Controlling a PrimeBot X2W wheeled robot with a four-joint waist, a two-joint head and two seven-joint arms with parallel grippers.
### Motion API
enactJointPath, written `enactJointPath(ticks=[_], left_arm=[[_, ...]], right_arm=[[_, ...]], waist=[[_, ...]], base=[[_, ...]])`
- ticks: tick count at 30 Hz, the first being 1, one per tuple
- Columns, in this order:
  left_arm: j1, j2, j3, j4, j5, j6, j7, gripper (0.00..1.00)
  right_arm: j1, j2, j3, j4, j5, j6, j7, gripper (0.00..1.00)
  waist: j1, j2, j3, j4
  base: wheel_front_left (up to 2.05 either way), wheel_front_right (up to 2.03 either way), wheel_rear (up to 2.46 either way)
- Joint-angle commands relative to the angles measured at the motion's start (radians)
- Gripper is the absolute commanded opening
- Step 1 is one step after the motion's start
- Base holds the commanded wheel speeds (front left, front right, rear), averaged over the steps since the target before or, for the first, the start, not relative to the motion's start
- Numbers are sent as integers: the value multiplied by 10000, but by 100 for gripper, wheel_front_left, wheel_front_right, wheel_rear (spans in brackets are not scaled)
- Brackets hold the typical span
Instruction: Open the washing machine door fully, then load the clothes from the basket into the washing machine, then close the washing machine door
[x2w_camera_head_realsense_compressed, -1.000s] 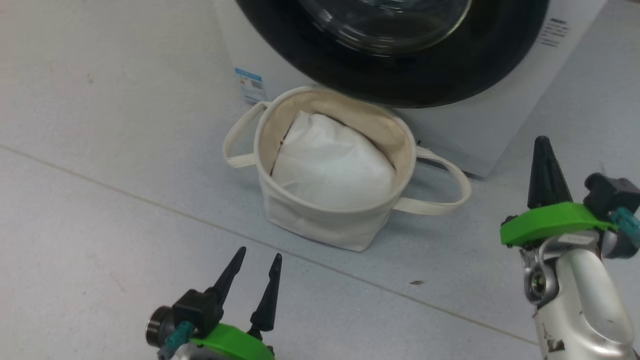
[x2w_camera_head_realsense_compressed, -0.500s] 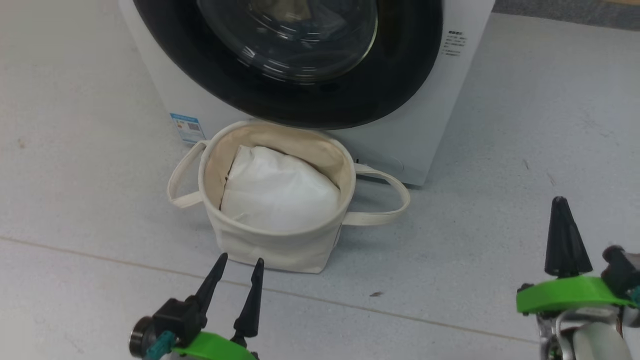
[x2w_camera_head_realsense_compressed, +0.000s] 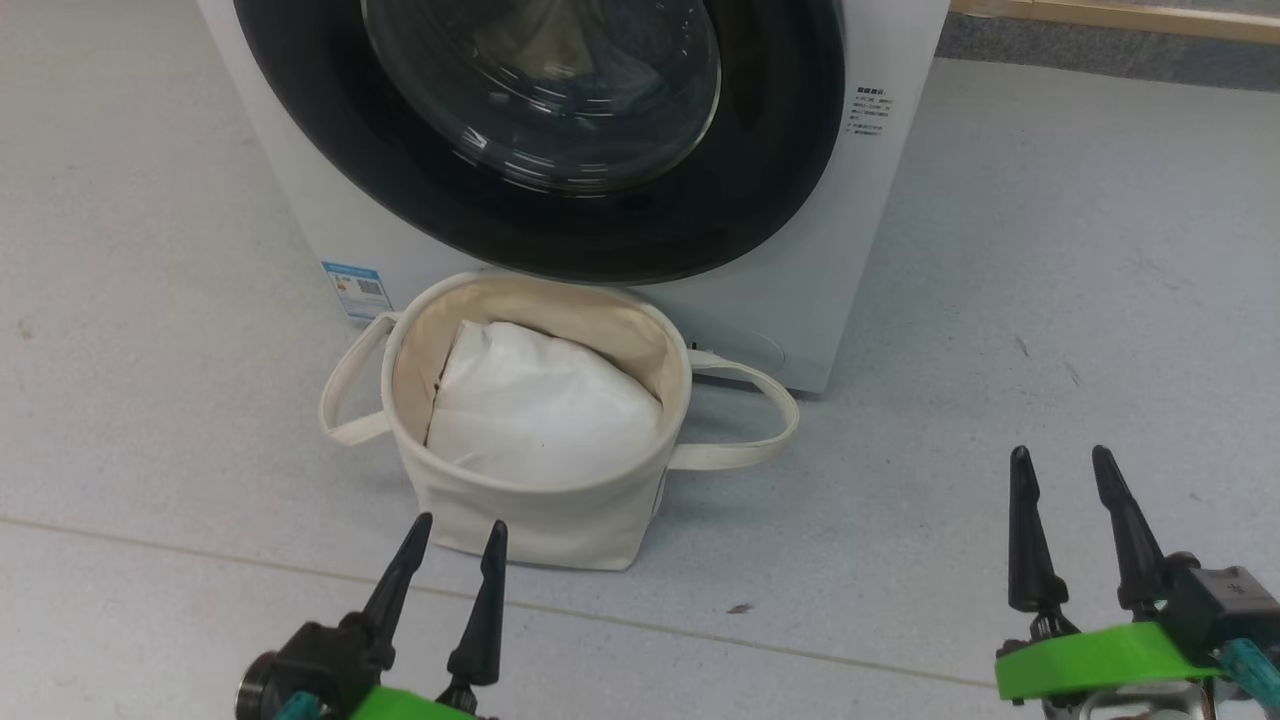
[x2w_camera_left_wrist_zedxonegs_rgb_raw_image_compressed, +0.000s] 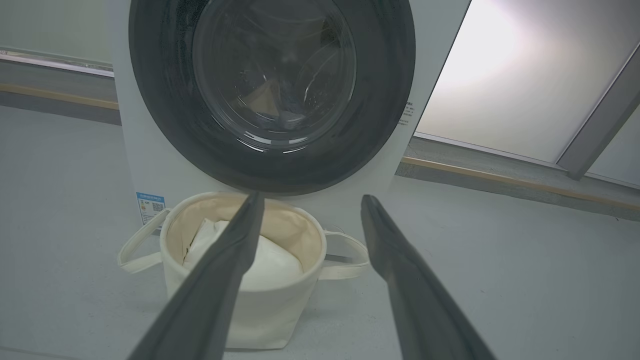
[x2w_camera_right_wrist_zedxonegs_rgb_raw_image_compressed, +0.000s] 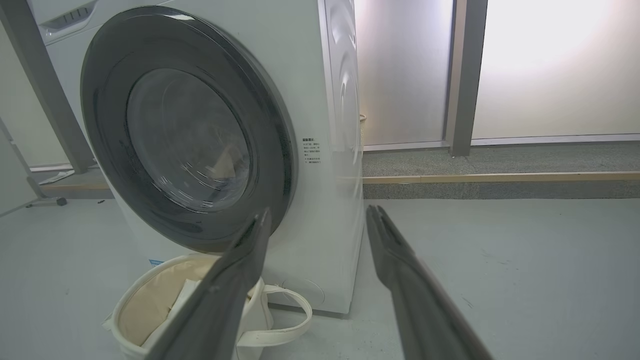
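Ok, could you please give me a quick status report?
Left gripper, right gripper: jaws open, empty. Washing machine door shut. Basket close in front of it, white bundle inside.

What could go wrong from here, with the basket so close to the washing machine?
1. The small cream canvas basket stands just below the round glossy black door; a swinging door may brush its rim.
2. The plain white bundle in it could be mistaken for a lining.
3. Its long loop handle lies on the side of the open right gripper and might snag a finger.
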Motion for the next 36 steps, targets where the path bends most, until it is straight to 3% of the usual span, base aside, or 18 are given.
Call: enactJointPath(ticks=[1, 7, 13, 36], left_arm=[[-255, 89, 392, -313, 82, -39, -59, 100], [-73, 89, 438, -367, -236, -45, -59, 100], [45, 89, 327, -583, 231, -44, -59, 100], [160, 89, 451, -563, 213, -123, -59, 100]], right_arm=[[-113, -78, 291, -363, -9, -2, -49, 100], [141, -78, 828, 202, 653, -2, -49, 100], [68, -78, 722, 469, 886, -2, -49, 100], [13, -78, 461, 327, 1001, -2, -49, 100]], waist=[[1, -1, -41, -9], [1, -1, -265, 20], [1, -1, -341, 52], [1, -1, -377, 46]], base=[[0, 0, 0], [0, 0, 0], [0, 0, 0], [0, 0, 0]])
